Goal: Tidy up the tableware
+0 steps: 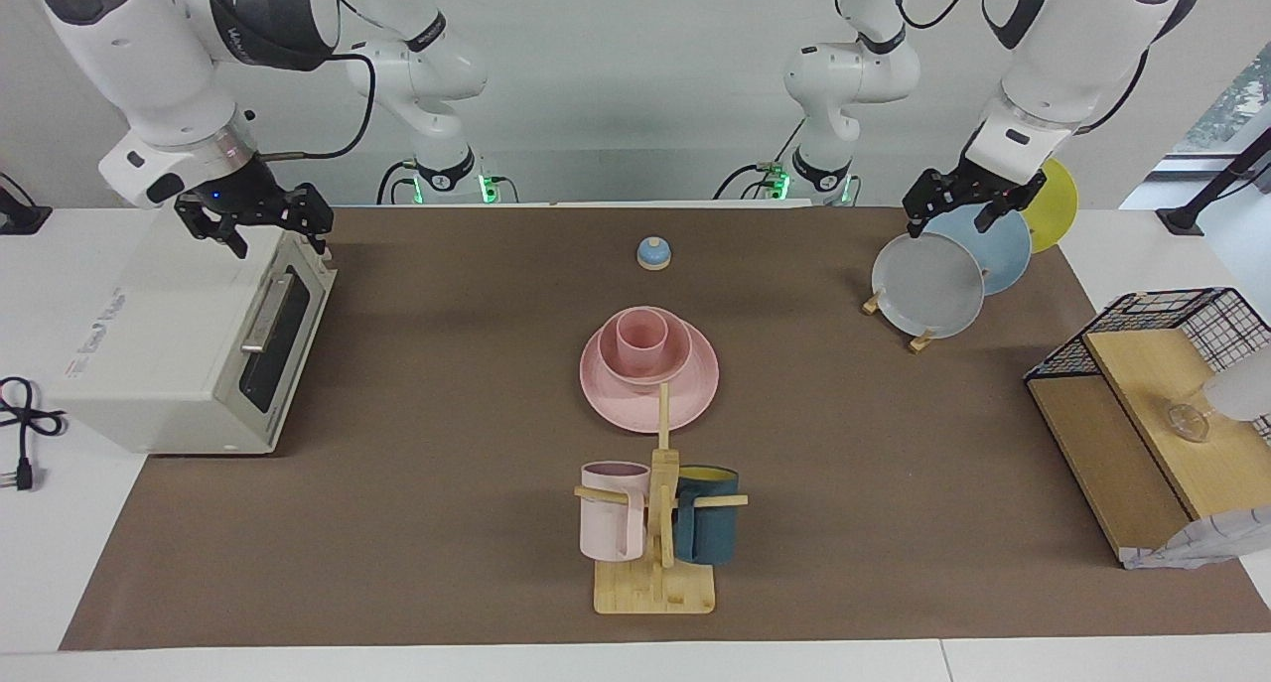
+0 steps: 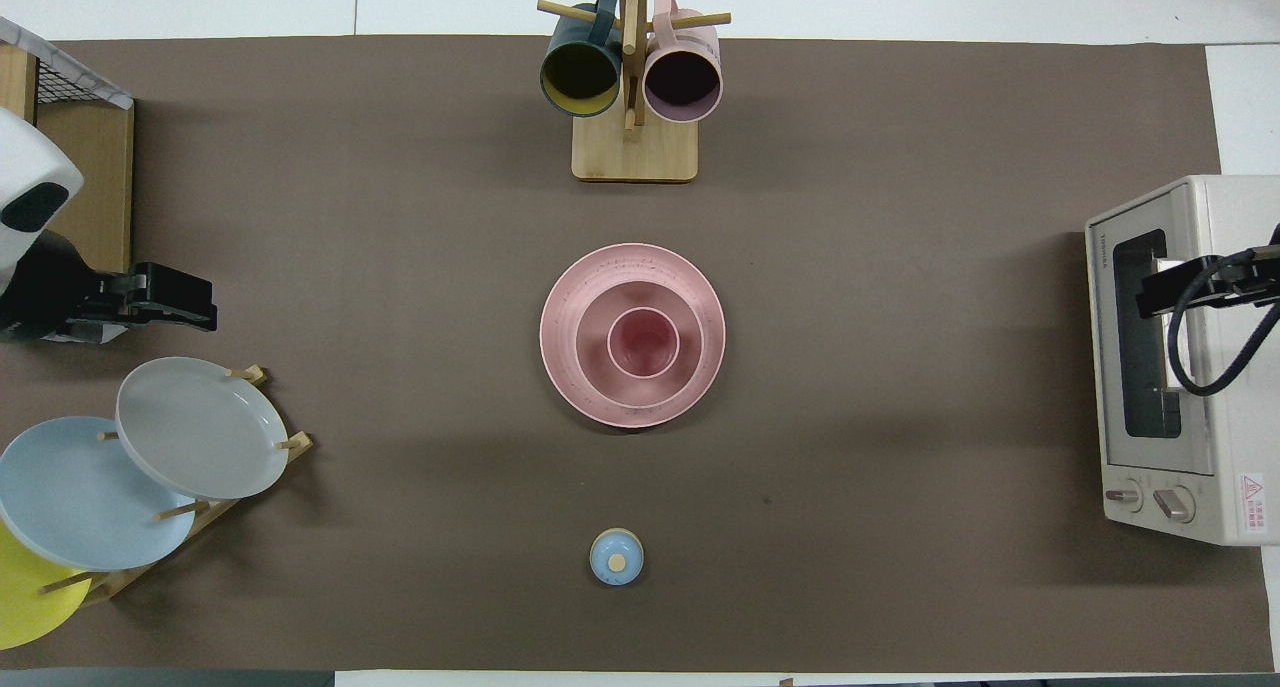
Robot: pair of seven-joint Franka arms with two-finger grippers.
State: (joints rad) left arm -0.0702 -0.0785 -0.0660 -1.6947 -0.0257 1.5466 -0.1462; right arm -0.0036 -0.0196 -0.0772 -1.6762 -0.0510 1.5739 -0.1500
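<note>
Mug tree (image 1: 655, 523) with pale pink mug (image 1: 613, 510) and teal mug (image 1: 707, 528) stands farthest from robots, just beside pink plate (image 1: 695, 389) at bench (image 1: 397, 464) centre; bowl (image 1: 677, 352) on plate, cup (image 1: 641, 340) in bowl. Left end effector (image 1: 955, 205) released over plate rack (image 1: 923, 285); right end effector (image 1: 260, 223) released over toaster oven (image 1: 199, 354).

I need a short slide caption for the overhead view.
Pink cup nested in pink bowl on pink plate, mid-table.

Facing: looking at me from high across my table (image 1: 397, 563).
Overhead: looking steeply down; both sharing the tabletop.
</note>
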